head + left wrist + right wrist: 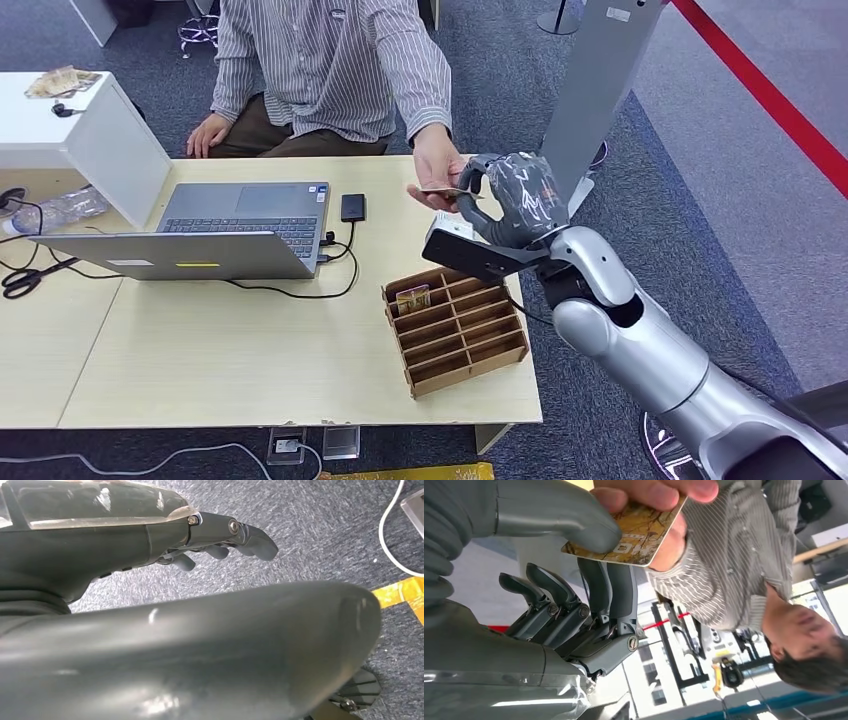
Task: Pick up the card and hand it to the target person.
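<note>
Card (636,532): glossy, printed gold-brown face; right hand (517,197): smooth matt grey plastic with darker fingers (549,587); right arm (640,355): satin silver metal; surface (230,350): pale, smooth wood-look laminate; divided box (455,328): brown, raw-edged board; person's shirt (340,60): striped woven cloth; floor (320,540): rough grey carpet.
</note>
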Action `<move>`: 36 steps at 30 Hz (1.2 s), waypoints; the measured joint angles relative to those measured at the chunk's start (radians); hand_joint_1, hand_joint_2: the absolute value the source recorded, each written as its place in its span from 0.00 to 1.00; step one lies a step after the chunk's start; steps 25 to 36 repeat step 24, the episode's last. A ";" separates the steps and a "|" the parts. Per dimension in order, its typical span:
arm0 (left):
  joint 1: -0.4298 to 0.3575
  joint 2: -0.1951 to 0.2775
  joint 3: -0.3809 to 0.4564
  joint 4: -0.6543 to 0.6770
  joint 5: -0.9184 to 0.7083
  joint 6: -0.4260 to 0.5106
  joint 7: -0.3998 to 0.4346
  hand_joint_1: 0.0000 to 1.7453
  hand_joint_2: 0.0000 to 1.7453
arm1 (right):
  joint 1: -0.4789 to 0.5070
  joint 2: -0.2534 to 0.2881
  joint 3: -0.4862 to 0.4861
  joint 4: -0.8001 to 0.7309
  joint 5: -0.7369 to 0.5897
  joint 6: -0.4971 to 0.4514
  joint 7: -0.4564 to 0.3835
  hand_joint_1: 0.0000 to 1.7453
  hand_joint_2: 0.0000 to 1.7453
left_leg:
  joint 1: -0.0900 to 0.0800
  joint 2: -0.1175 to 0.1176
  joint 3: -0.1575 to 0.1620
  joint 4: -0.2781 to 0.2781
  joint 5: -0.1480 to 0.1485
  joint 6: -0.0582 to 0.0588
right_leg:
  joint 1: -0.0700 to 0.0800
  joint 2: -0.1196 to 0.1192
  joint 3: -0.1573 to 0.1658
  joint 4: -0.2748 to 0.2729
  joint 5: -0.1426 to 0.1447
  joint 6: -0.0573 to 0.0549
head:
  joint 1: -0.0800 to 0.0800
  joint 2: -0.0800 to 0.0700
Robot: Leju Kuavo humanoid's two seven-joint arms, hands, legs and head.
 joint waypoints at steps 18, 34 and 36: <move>0.002 -0.001 0.000 0.000 0.019 0.011 -0.002 0.00 0.00 | 0.054 0.023 -0.016 0.093 -0.247 -0.071 -0.030 0.00 1.00 | 0.000 0.000 0.001 0.000 0.000 0.000 | 0.000 0.000 0.000 0.000 0.000 0.000 | -0.001 0.000; 0.005 -0.001 0.002 0.000 0.036 0.017 0.022 0.00 0.00 | 0.165 -0.003 -0.067 0.027 -0.448 -0.113 -0.077 0.00 1.00 | 0.000 0.000 0.001 0.000 0.000 0.000 | 0.000 0.000 0.000 0.000 0.000 0.000 | 0.000 0.000; 0.005 -0.001 0.002 0.000 0.036 0.017 0.022 0.00 0.00 | 0.165 -0.003 -0.067 0.027 -0.448 -0.113 -0.077 0.00 1.00 | 0.000 0.000 0.001 0.000 0.000 0.000 | 0.000 0.000 0.000 0.000 0.000 0.000 | 0.000 0.000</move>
